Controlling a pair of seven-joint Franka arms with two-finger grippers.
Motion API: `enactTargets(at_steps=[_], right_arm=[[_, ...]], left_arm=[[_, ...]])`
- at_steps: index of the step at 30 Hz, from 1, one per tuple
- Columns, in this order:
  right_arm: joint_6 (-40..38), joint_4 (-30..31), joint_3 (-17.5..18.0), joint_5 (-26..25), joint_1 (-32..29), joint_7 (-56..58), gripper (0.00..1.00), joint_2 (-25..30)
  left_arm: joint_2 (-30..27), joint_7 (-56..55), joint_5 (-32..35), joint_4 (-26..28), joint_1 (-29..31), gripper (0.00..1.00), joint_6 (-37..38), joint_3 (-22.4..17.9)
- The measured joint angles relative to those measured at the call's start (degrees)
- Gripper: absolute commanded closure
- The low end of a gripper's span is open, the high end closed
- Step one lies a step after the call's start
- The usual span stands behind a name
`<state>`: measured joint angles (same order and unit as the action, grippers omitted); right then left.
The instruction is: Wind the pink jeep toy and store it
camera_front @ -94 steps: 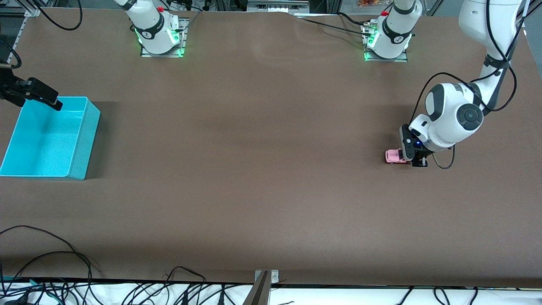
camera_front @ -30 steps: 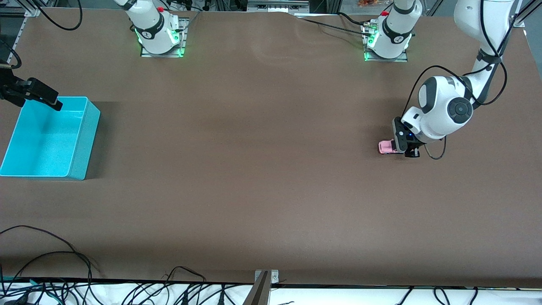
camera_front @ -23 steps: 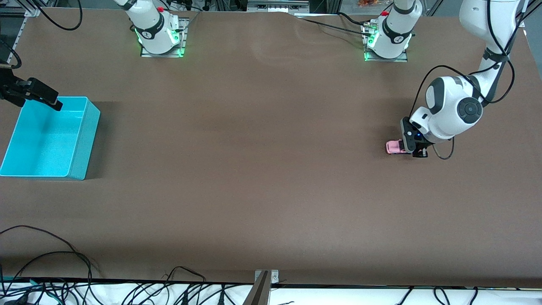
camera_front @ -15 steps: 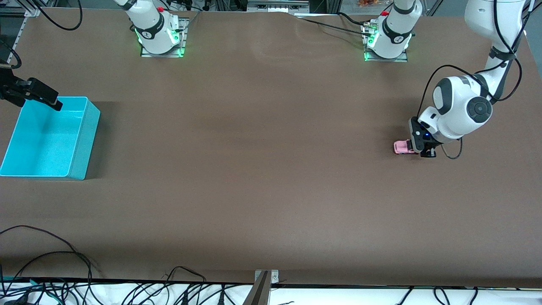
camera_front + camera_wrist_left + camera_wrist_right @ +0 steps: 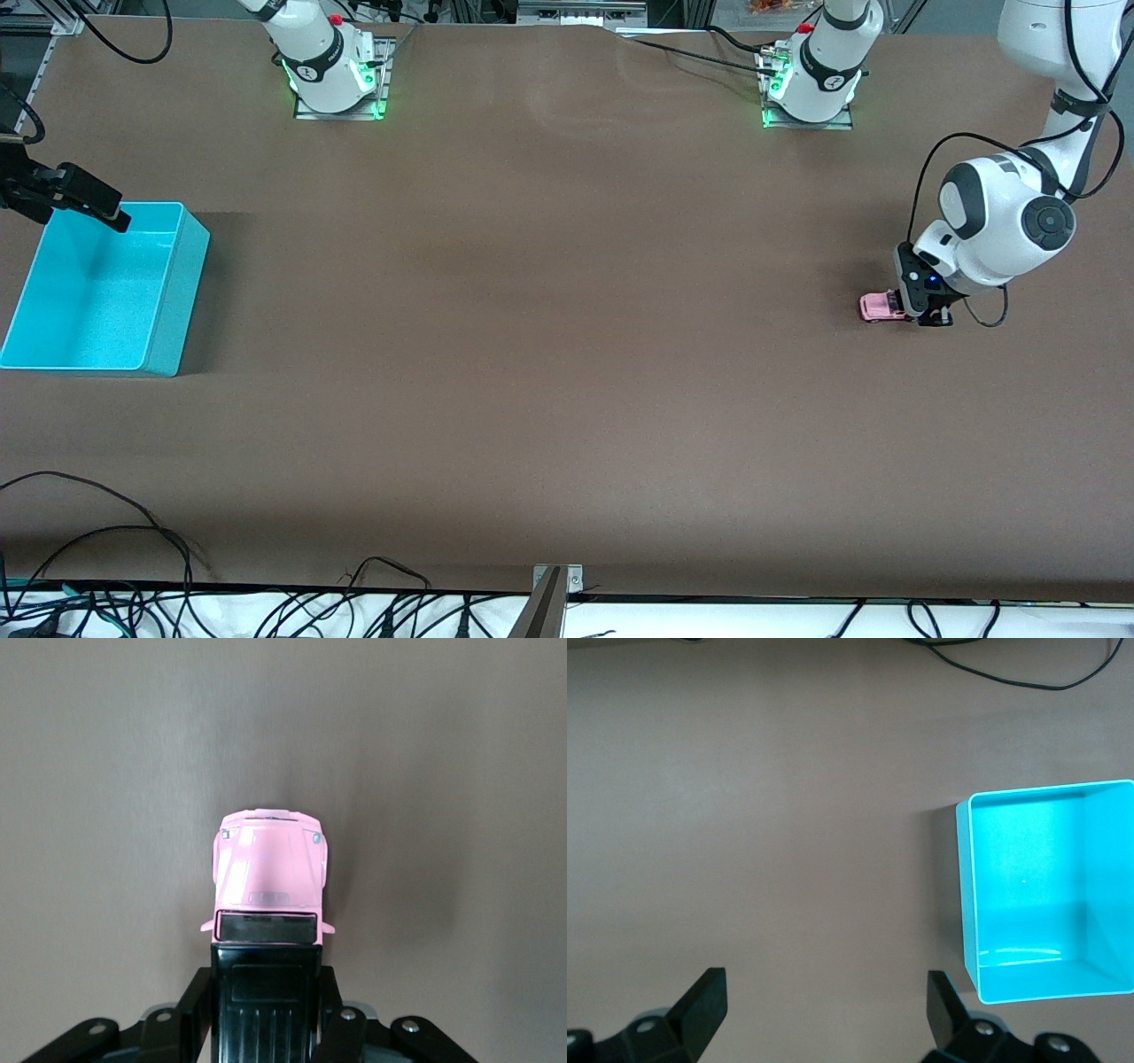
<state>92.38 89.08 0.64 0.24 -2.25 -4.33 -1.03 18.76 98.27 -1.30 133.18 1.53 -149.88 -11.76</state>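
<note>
Only the left wrist view shows the left gripper [image 5: 266, 1005] clamped on the black rear roof of the small pink jeep toy [image 5: 270, 875], bonnet pointing away; the front view places it on the brown table [image 5: 549, 354] at the left arm's end. The right gripper [image 5: 824, 1001] waits agape near the turquoise plastic bin [image 5: 1041, 895].

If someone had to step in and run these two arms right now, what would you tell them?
Left gripper: shut on the pink jeep toy, down on the table at the left arm's end, its hood pointing away from the gripper.
Right gripper: open, holding nothing, waiting over the turquoise bin at the right arm's end.
Done: jeep gripped.
Left: the jeep is not yet in the bin, which holds nothing.
</note>
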Motion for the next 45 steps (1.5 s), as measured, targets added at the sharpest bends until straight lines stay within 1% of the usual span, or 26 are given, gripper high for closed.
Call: enactTargets(at_steps=[11, 21, 22, 24, 25, 26, 27, 28, 45], right_arm=[[0.0, 0.0, 0.0, 0.0, 0.0, 0.0, 0.00, 0.0], [0.0, 0.0, 0.0, 0.0, 0.0, 0.0, 0.00, 0.0], [0.0, 0.0, 0.0, 0.0, 0.0, 0.0, 0.00, 0.0], [0.0, 0.0, 0.0, 0.0, 0.0, 0.0, 0.00, 0.0], [0.0, 0.0, 0.0, 0.0, 0.0, 0.0, 0.00, 0.0], [0.0, 0.0, 0.0, 0.0, 0.0, 0.0, 0.00, 0.0], [0.0, 0.0, 0.0, 0.0, 0.0, 0.0, 0.00, 0.0], [0.0, 0.0, 0.0, 0.0, 0.0, 0.0, 0.00, 0.0], [0.0, 0.0, 0.0, 0.0, 0.0, 0.0, 0.00, 0.0]], left_arm=[[0.6, 5.5, 0.0, -0.1, 0.6, 1.00, -1.0, -4.8], [0.8, 7.5, 0.0, -0.1, 1.0, 1.00, -1.1, -5.5], [0.8, 7.5, 0.0, -0.1, 1.0, 0.94, -1.1, -5.5], [0.8, 7.5, 0.0, -0.1, 1.0, 0.61, -1.1, -5.5], [0.8, 7.5, 0.0, -0.1, 1.0, 0.46, -1.1, -5.5], [0.8, 7.5, 0.0, -0.1, 1.0, 0.35, -1.1, -5.5], [0.8, 7.5, 0.0, -0.1, 1.0, 0.15, -1.1, -5.5], [0.8, 7.5, 0.0, -0.1, 1.0, 0.00, -1.1, -5.5], [2.8, 7.8, 0.0, 0.1, 1.0, 0.00, -0.9, -5.5]])
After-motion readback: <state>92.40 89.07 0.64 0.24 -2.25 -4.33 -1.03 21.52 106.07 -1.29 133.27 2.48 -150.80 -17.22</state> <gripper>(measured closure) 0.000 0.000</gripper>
